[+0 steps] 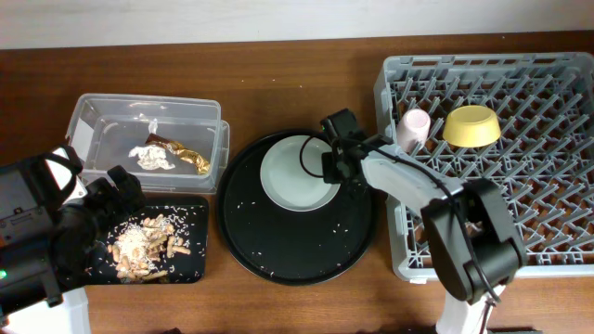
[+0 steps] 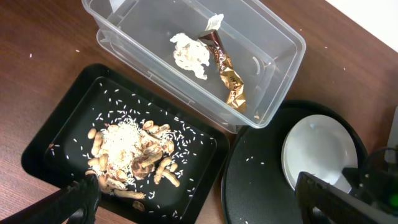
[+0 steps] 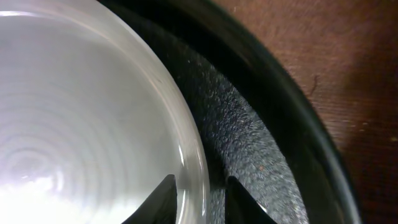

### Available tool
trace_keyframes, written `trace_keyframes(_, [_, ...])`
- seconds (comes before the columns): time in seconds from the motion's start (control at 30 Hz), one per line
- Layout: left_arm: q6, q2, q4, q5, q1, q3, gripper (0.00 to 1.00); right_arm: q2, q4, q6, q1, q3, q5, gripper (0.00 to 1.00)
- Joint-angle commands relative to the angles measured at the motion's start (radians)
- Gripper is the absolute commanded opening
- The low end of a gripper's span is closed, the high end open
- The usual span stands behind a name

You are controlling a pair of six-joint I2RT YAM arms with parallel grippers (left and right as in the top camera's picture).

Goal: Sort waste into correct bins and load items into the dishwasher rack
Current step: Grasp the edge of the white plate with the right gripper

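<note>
The grey pegged dishwasher rack (image 1: pixel 557 213), at three o'clock on the table (image 1: pixel 297 83), carries a pink cup (image 1: pixel 415 127) and a yellow bowl (image 1: pixel 471 125) side by side near its eleven o'clock corner. At ten o'clock a clear tub (image 1: pixel 93 107) holds a crumpled white tissue (image 1: pixel 150 158) and a gold-brown wrapper (image 1: pixel 188 155). At eight o'clock a shallow black tray (image 1: pixel 190 264) holds tan food scraps (image 1: pixel 144 246) and white grains, while the pale plate (image 1: pixel 292 181) lies flat at centre.

Nothing legible anywhere, folks: the white label (image 2: pixel 117 5) on the clear tub (image 2: pixel 283 74) is too small to read.
</note>
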Motion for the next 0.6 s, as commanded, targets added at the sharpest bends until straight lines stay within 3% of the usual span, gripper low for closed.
trace_keyframes(0.0, [0.004,-0.002,0.001,-0.008,0.007,0.008,0.99,0.018,0.005,0.009,0.002,-0.01,0.019,0.18])
trace_keyframes(0.17, [0.005,-0.002,0.001,-0.008,0.007,0.008,0.99,0.018,-0.003,0.009,0.002,-0.01,0.019,0.13])
trace_keyframes(0.23, [0.005,-0.002,0.001,-0.008,0.007,0.008,0.99,0.018,-0.011,0.009,0.002,-0.01,0.019,0.04])
trace_keyframes(0.37, [0.004,-0.002,0.001,-0.008,0.007,0.008,0.99,-0.005,-0.021,0.0,0.0,0.018,0.019,0.04])
trace_keyframes(0.57, [0.005,-0.002,0.0,-0.008,0.007,0.008,0.99,-0.193,-0.215,-0.128,0.0,0.208,0.076,0.04])
